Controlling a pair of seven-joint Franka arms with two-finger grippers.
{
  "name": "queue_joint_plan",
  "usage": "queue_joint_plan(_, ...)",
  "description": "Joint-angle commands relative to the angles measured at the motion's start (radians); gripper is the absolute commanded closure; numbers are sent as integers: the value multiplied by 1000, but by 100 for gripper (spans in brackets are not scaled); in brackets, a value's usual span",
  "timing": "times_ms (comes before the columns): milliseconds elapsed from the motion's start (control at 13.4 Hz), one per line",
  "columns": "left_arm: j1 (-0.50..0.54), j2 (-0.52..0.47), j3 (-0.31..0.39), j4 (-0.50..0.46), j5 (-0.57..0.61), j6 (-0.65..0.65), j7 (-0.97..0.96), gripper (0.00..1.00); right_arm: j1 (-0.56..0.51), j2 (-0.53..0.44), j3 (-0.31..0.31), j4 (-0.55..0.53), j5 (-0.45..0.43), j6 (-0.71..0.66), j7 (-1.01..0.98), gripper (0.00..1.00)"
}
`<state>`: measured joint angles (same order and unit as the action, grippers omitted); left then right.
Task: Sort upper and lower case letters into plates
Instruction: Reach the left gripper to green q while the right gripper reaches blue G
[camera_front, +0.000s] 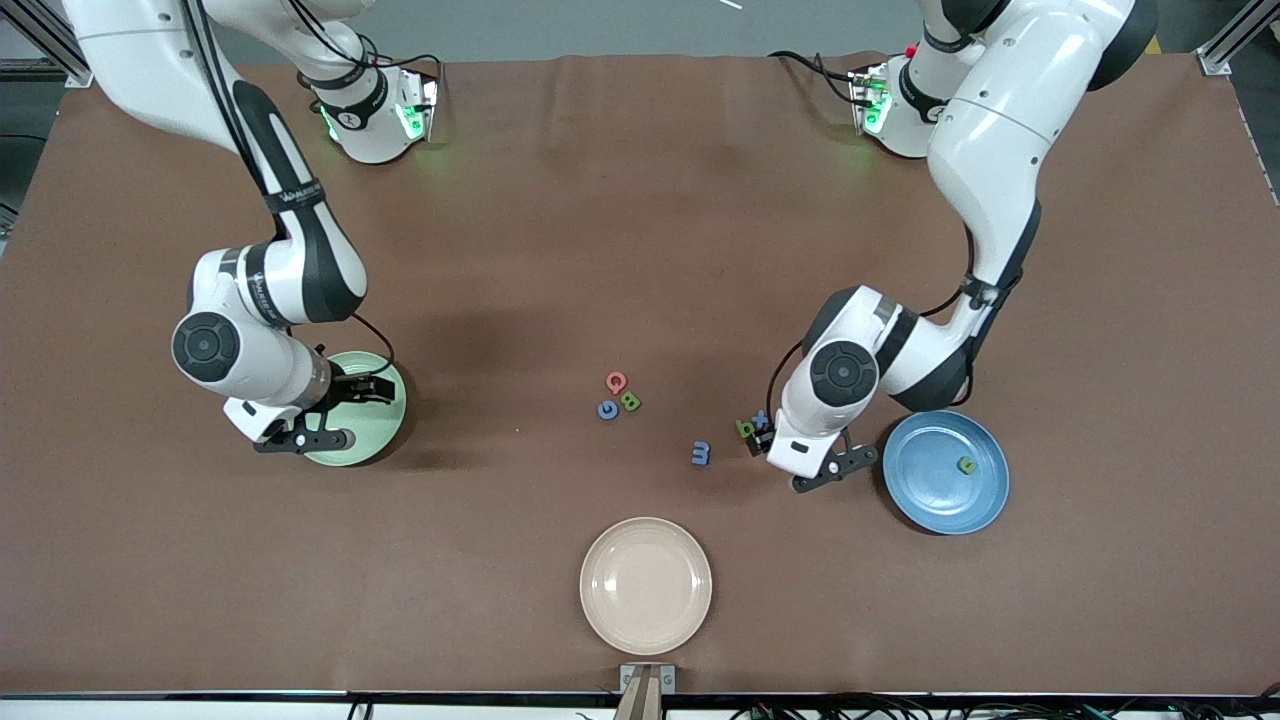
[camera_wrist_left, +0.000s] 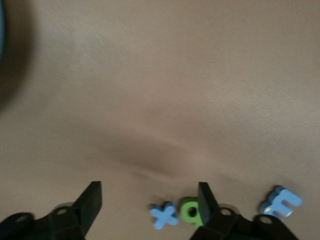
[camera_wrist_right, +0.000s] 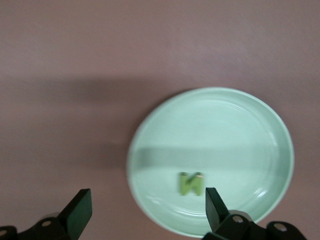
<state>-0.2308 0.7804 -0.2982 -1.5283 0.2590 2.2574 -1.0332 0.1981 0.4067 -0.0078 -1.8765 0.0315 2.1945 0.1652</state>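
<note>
A green N (camera_wrist_right: 191, 183) lies in the pale green plate (camera_front: 385, 440) at the right arm's end of the table, under the right gripper (camera_wrist_right: 145, 210), whose fingers are spread and hold nothing. A small green letter (camera_front: 966, 465) lies in the blue plate (camera_front: 975, 500). The left gripper (camera_wrist_left: 150, 202), fingers apart and empty, hangs over the blue x (camera_wrist_left: 164, 215) and a green letter (camera_wrist_left: 190, 210); the blue m (camera_front: 701, 453) lies near them. A pink Q (camera_front: 616, 381), green B (camera_front: 630, 401) and blue G (camera_front: 607, 410) cluster mid-table. A beige plate (camera_front: 646, 585) sits nearest the camera on the brown table (camera_front: 600, 220).

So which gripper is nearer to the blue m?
Left. The left gripper hovers open just beside the blue m, over the x and green letter; the right gripper is over the green plate.
</note>
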Motion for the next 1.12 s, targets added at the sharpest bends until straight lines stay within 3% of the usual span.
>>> queue_joint_plan(0, -47, 33, 5, 36, -1, 39, -164, 22, 128, 67, -3, 72, 51, 8, 202, 0)
queue_joint_plan(224, -84, 51, 5, 68, -1, 40, -369, 26, 256, 162, -4, 140, 68, 103, 484, 0)
queue_joint_plan(522, -99, 68, 7, 66, -1, 40, -481, 35, 383, 259, -4, 169, 58, 221, 650, 0)
queue_joint_plan(896, -102, 79, 7, 62, 0, 40, -511, 38, 432, 342, -14, 315, 47, 208, 851, 0)
queue_joint_plan(1045, -108, 80, 7, 60, 2, 40, -519, 38, 461, 380, -15, 353, -2, 208, 949, 0)
